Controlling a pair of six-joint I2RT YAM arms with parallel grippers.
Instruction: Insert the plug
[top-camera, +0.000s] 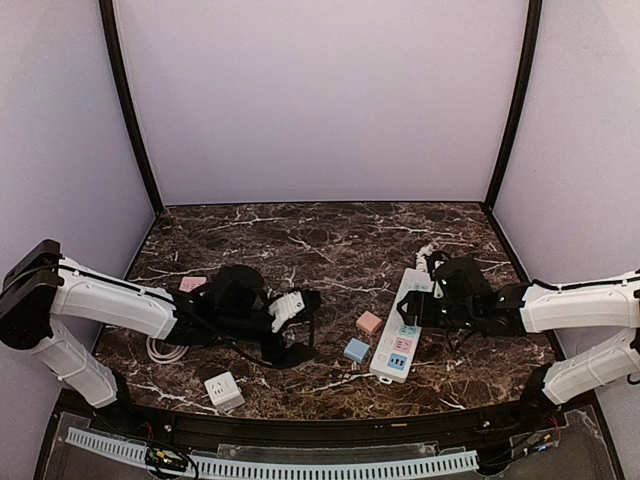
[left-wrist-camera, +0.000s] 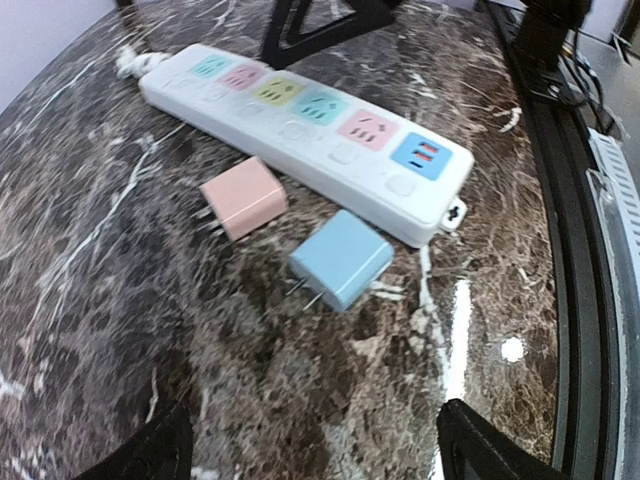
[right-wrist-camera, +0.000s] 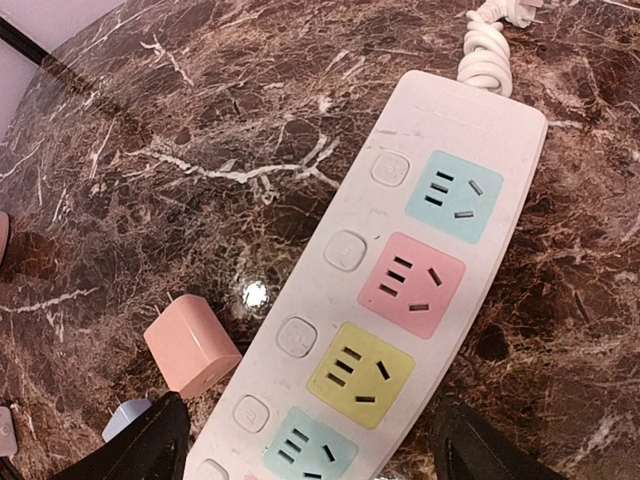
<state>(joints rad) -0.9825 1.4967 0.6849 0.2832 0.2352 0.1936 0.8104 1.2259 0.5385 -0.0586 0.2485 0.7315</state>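
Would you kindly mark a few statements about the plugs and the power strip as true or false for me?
1. The pink plug lies on the table beside the power strip. True.
2. The blue plug is inserted in a socket. False: it lies loose on the table.
3. The left gripper is open and holds nothing. True.
4. A plug sits in the yellow socket. False: that socket is empty.

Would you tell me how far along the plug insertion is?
Done: nothing; every socket on the white plastic power strip is empty. In hand: open left jaws face the pink cube plug and blue cube plug; right jaws straddle the strip. Remaining: grasp a plug, insert it.
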